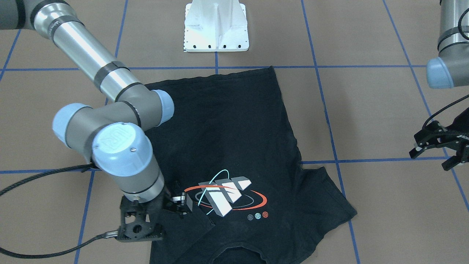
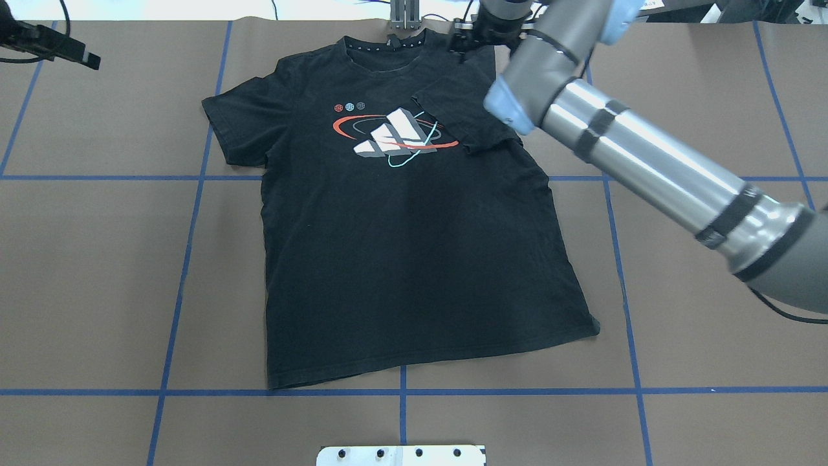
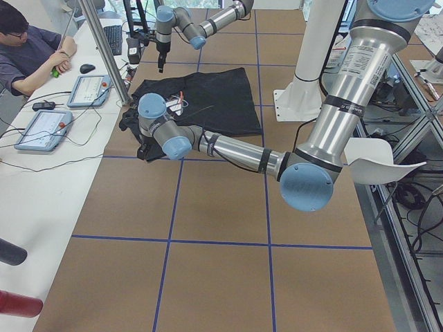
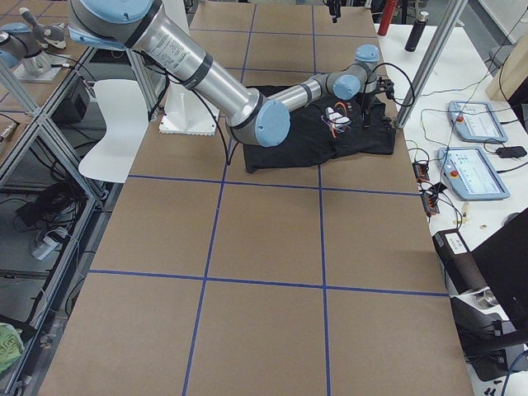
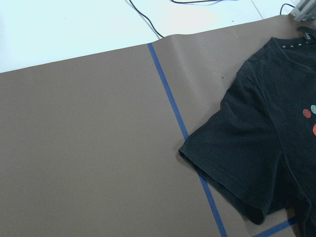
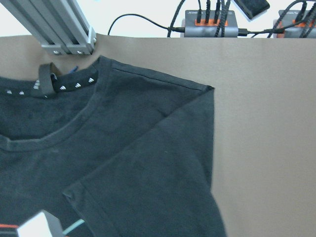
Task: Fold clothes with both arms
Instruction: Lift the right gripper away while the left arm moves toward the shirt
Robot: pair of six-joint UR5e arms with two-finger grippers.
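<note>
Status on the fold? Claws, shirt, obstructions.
Left claw open, off the T-shirt. Right claw at the folded-in sleeve, open. T-shirt flat, graphic up, other sleeve spread. Only right arm over it.

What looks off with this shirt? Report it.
The black T-shirt lies askew to the blue tape lines; one sleeve is folded in over the edge of the chest graphic, while the other sleeve lies flat.
</note>
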